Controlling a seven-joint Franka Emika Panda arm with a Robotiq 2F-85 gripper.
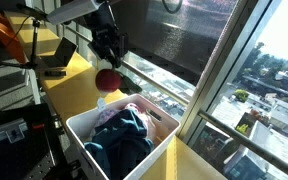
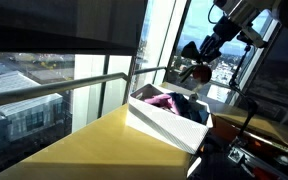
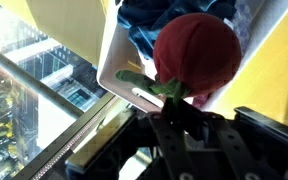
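Over edge of white rectangular plastic bin (image 1: 76,130) | pincer (image 3: 174,100) clamped on red round fruit-shaped toy (image 3: 196,55) | aloft, not yet among dark-blue clothes (image 1: 119,142)

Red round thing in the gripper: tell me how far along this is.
Done: the red round thing is off the yellow table, clamped, seemingly by its green stem, in the gripper. In hand: it hangs near one end of the white bin, above the clothes. Left: it is not yet in the bin, and the gripper has not let go.
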